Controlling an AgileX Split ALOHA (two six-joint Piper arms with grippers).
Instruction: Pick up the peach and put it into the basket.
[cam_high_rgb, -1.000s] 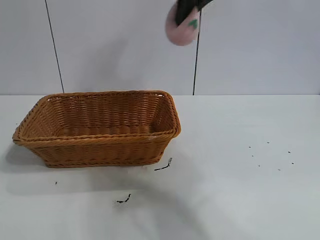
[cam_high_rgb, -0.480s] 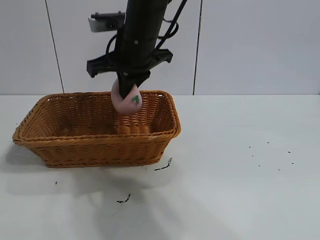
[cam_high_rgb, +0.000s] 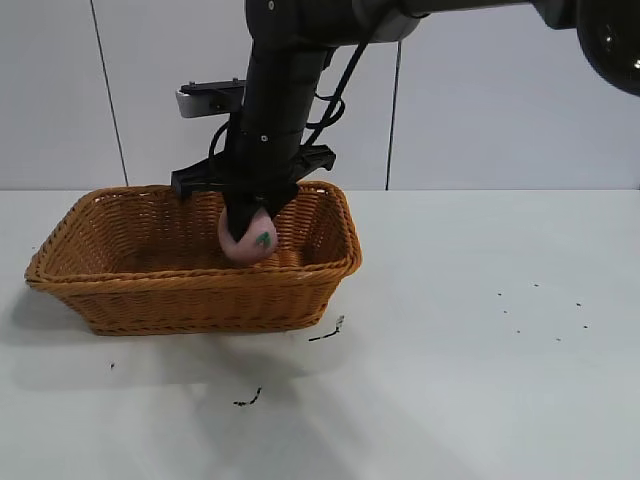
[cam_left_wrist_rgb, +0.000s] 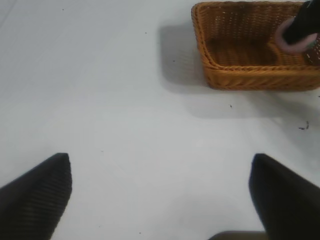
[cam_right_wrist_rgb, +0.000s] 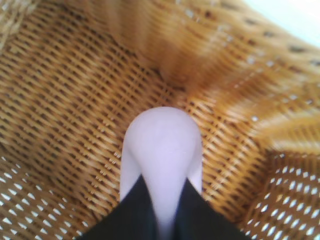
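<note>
My right arm reaches in from above, wrist pitched steeply down, the right gripper (cam_high_rgb: 250, 222) lowered inside the basket, slightly right of its middle. Its jaws pinch the peach (cam_high_rgb: 247, 238) narrowly from both sides (green leaf mark facing the exterior camera). The peach sits within the basket walls, close over the woven floor; whether it touches, I cannot tell. The left gripper (cam_left_wrist_rgb: 160, 192) hangs over bare tabletop (cam_high_rgb: 480, 380), well apart from the basket, jaws spread wide and holding nothing.
</note>
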